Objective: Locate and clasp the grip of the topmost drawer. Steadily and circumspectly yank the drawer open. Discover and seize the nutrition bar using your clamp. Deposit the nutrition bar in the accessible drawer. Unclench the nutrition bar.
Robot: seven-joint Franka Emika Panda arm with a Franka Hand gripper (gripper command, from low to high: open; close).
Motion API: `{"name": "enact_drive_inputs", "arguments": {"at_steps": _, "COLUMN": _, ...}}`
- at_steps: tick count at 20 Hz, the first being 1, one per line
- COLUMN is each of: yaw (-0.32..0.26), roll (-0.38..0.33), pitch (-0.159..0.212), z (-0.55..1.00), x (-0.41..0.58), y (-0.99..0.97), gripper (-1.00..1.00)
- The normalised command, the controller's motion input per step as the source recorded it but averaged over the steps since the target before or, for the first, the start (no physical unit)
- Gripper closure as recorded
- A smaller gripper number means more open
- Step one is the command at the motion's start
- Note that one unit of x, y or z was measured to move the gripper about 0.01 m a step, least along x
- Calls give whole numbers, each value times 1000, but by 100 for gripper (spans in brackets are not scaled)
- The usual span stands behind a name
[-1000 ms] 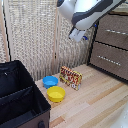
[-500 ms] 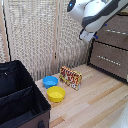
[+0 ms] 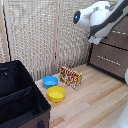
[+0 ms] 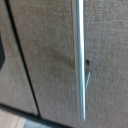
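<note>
The nutrition bar [image 3: 71,77] is a flat red-and-yellow packet standing on edge on the wooden table, leaning toward the woven screen. The arm [image 3: 97,17] is high at the exterior view's right, in front of the brown drawer unit [image 3: 112,57]. My gripper [image 3: 95,40] hangs at the top drawer's front; its fingers are too small to read there. The wrist view shows a long silver bar handle [image 4: 80,60] on a brown drawer front [image 4: 45,55], very close. A dark fingertip shows at the wrist view's left edge.
A blue bowl [image 3: 49,81] and a yellow bowl [image 3: 55,93] sit beside the packet. A black bin [image 3: 20,102] stands at the exterior view's lower left. A woven screen [image 3: 40,35] forms the back wall.
The arm has moved toward the exterior view's right, closer to the drawer unit. The packet and bowls have not moved.
</note>
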Motion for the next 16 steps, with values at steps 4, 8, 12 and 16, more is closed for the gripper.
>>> {"name": "enact_drive_inputs", "arguments": {"at_steps": 4, "yaw": 7, "roll": -117, "pitch": 24, "z": -1, "x": 0, "y": -510, "gripper": -100}}
{"name": "enact_drive_inputs", "arguments": {"at_steps": 8, "yaw": 28, "roll": -58, "pitch": -1, "z": 24, "x": -102, "y": -314, "gripper": 100}}
{"name": "enact_drive_inputs", "arguments": {"at_steps": 12, "yaw": 2, "roll": 13, "pitch": -2, "z": 0, "x": -56, "y": -211, "gripper": 100}}
{"name": "enact_drive_inputs", "arguments": {"at_steps": 16, "yaw": 0, "roll": 37, "pitch": 0, "z": 0, "x": -58, "y": -194, "gripper": 100}}
